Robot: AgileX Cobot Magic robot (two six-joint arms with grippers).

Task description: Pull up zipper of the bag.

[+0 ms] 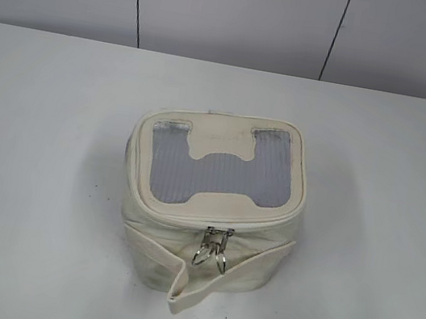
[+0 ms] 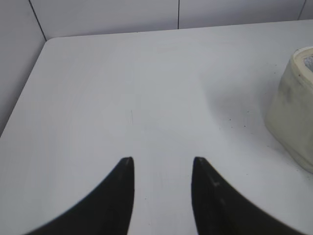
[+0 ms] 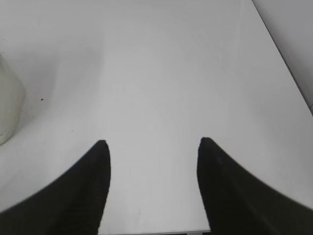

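Note:
The cream-white boxy bag (image 1: 207,216) stands on the white table (image 1: 38,179), its lid with grey ribbed, roughly H-shaped window facing up. The zipper (image 1: 186,222) runs round the lid edge; its two silver sliders with ring pulls (image 1: 213,248) hang together at the bag's front. A loose cream strap (image 1: 217,279) wraps the body. The bag's side also shows at the right edge of the left wrist view (image 2: 293,107) and the left edge of the right wrist view (image 3: 9,103). My left gripper (image 2: 162,159) and right gripper (image 3: 152,142) are open, empty, over bare table, away from the bag.
A grey panelled wall (image 1: 237,12) stands behind the table. The table's left edge (image 2: 22,98) shows in the left wrist view and its right edge (image 3: 283,54) in the right wrist view. Neither arm appears in the exterior view.

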